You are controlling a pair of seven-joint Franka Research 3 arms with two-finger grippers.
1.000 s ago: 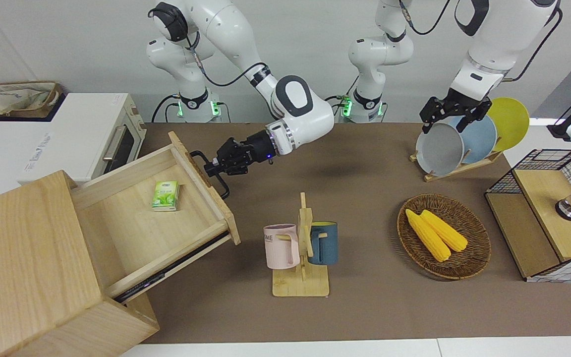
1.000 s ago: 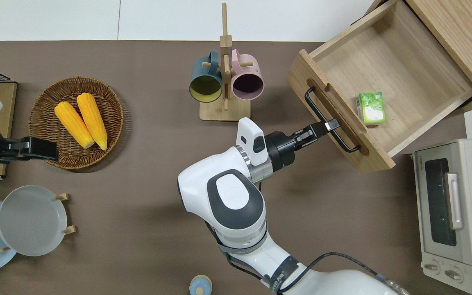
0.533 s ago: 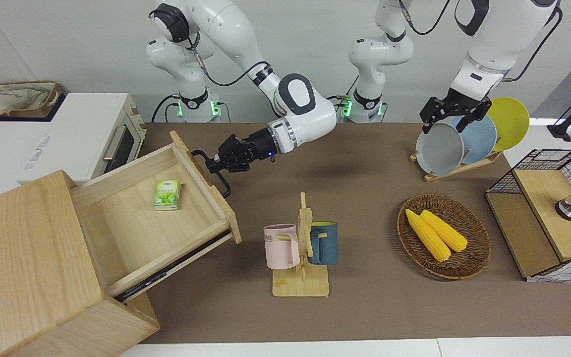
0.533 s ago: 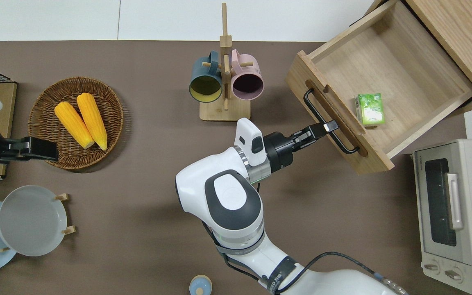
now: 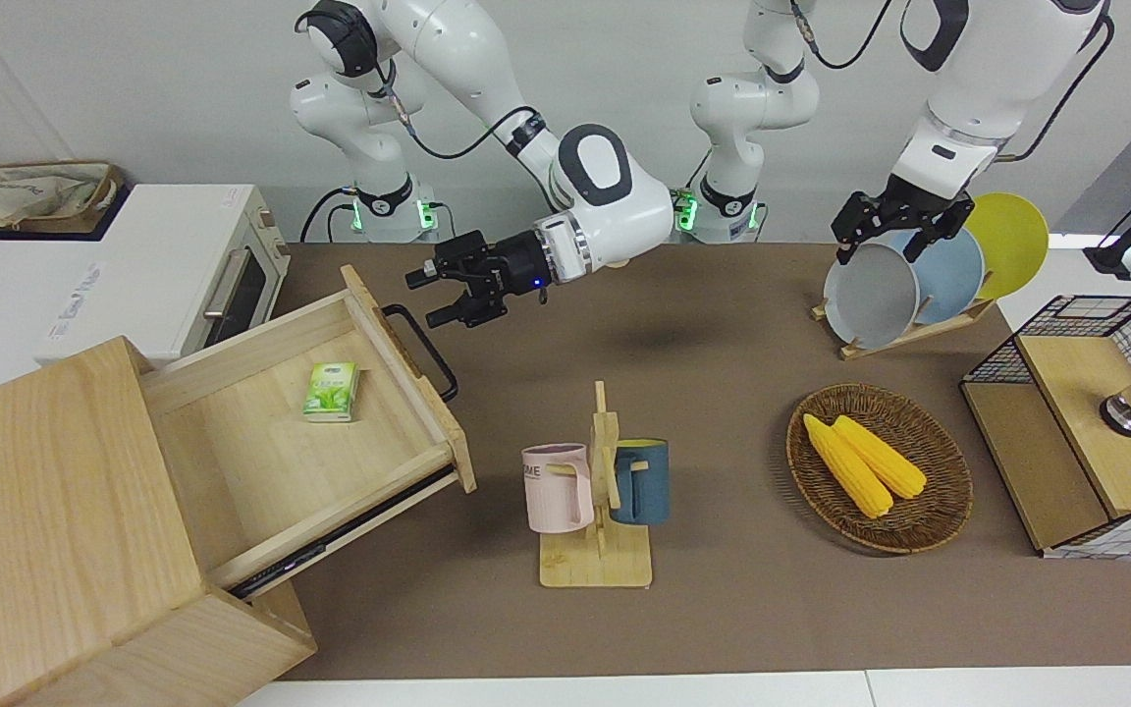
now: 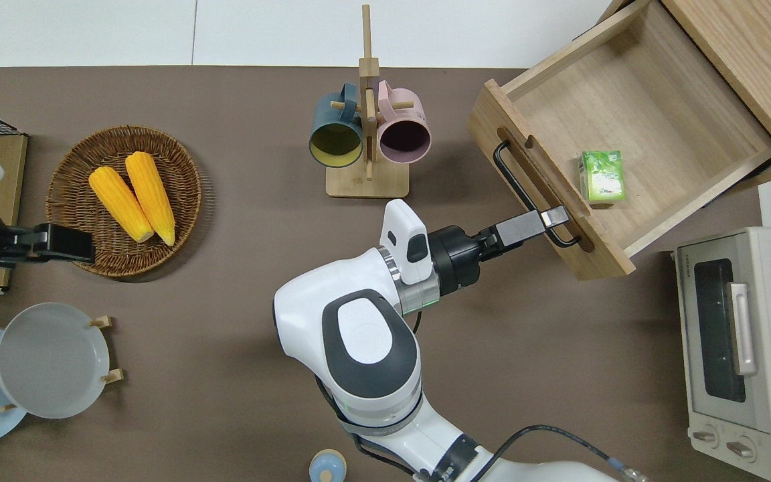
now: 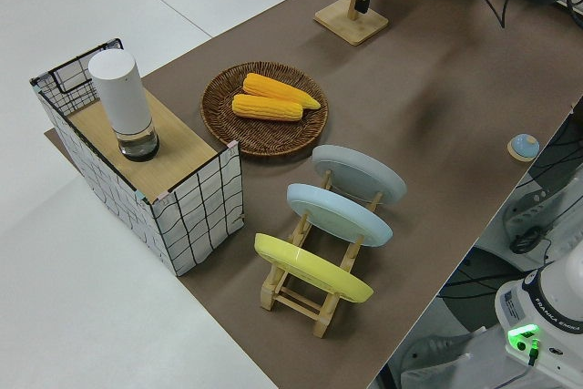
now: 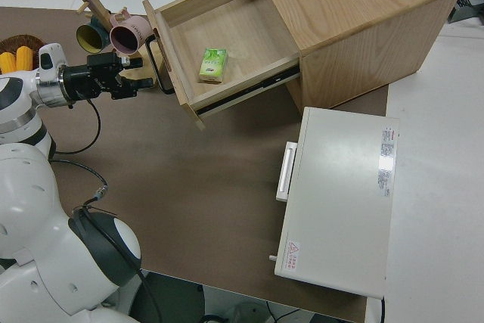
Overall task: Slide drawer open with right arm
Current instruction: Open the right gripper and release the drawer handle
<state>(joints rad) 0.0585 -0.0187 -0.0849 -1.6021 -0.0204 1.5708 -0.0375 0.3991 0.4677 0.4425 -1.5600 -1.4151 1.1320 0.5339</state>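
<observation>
Drawer (image 5: 330, 432) pulled well out of the cabinet (image 5: 55, 530), at the right arm's end of the bench (image 5: 723, 609). Right claw (image 5: 436, 295) spread wide, holding nothing, just clear of the bar handle (image 5: 420, 346). Best withdrawn straight along bare bench, clear of the mug rack (image 5: 597, 491). Left arm parked.

A white toaster oven (image 6: 740, 351) sits at the right arm's end of the brown tabletop (image 6: 225, 375). Mid-table, a wooden mug stand (image 5: 600, 511) carries a pink mug (image 5: 558, 488) and a dark blue mug (image 5: 640, 480). Beside it, a wicker basket (image 5: 929, 525) holds two yellow corn cobs (image 5: 862, 464). Grey, blue and yellow plates (image 7: 339, 218) stand upright in a rack, near a wire-mesh shelf (image 7: 187, 202) with a white cylinder (image 7: 121, 102) on it.
</observation>
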